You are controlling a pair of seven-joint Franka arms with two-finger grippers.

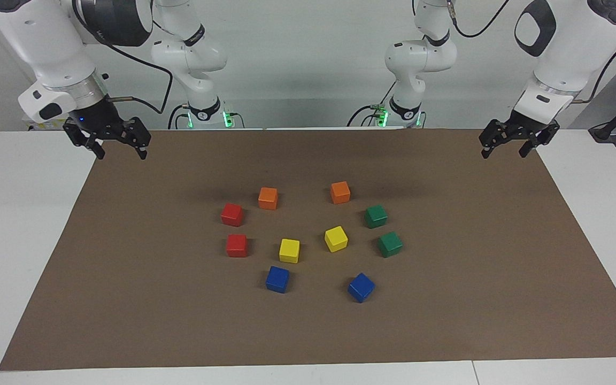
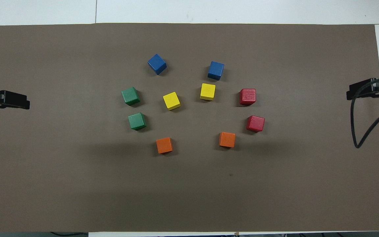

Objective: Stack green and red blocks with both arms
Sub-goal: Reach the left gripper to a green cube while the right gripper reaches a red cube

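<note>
Two green blocks lie apart on the brown mat toward the left arm's end: one (image 1: pixel 376 216) (image 2: pixel 137 120) nearer to the robots, the other (image 1: pixel 390 244) (image 2: pixel 130 95) farther. Two red blocks lie toward the right arm's end: one (image 1: pixel 232 214) (image 2: pixel 255 123) nearer, the other (image 1: pixel 237 245) (image 2: pixel 247 96) farther. No block is stacked. My left gripper (image 1: pixel 504 151) (image 2: pixel 12 99) hangs open and empty over the mat's edge at its own end. My right gripper (image 1: pixel 120 152) (image 2: pixel 364 90) hangs open and empty over the mat's edge at its end. Both are well away from the blocks.
Two orange cubes (image 1: pixel 268 198) (image 1: pixel 340 192) lie nearest to the robots. Two yellow cubes (image 1: pixel 289 250) (image 1: pixel 336 238) sit in the middle of the ring. Two blue cubes (image 1: pixel 277 279) (image 1: pixel 361 287) lie farthest. The brown mat (image 1: pixel 447 321) covers the white table.
</note>
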